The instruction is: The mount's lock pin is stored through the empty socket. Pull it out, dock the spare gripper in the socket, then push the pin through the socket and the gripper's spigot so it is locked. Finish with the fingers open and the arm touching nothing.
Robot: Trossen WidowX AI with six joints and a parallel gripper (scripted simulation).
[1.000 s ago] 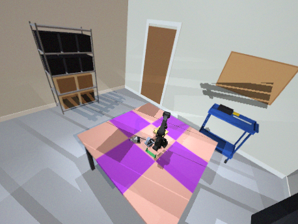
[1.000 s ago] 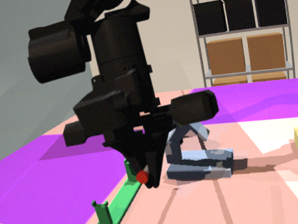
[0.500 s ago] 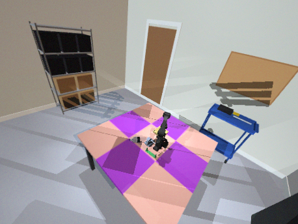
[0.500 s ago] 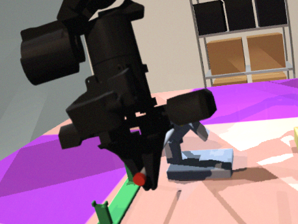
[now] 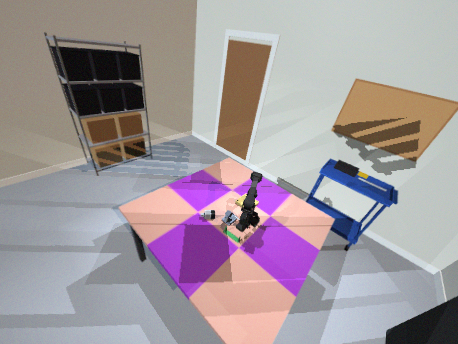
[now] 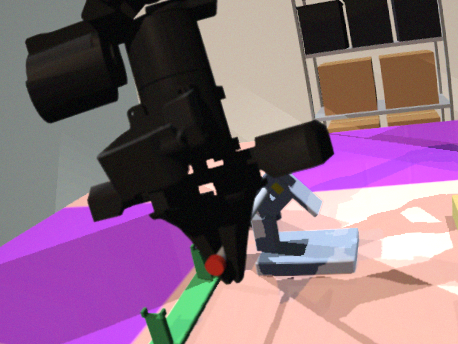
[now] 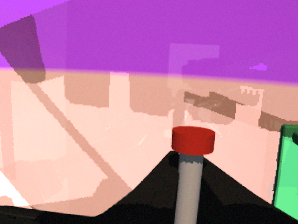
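My gripper (image 5: 240,228) (image 6: 233,280) (image 7: 182,160) points down and is shut on the lock pin, which has a red head (image 6: 215,265) (image 7: 193,140) and a grey shaft (image 7: 188,192). The pin is clear of the mount. The mount (image 5: 229,218) (image 6: 325,251), a blue-grey base with a tilted upper part, stands close beside the fingers, partly hidden by the arm in the exterior view. The spare gripper (image 5: 207,215), pale and dark, lies on the table to the left of the mount in the top view.
A green rack (image 5: 233,235) (image 6: 192,305) (image 7: 288,175) with upright notched posts lies right beside the fingertips; one post is just behind the pin's head in the exterior view. A yellow object (image 5: 241,201) (image 6: 455,207) lies beyond the mount, partly behind the arm.
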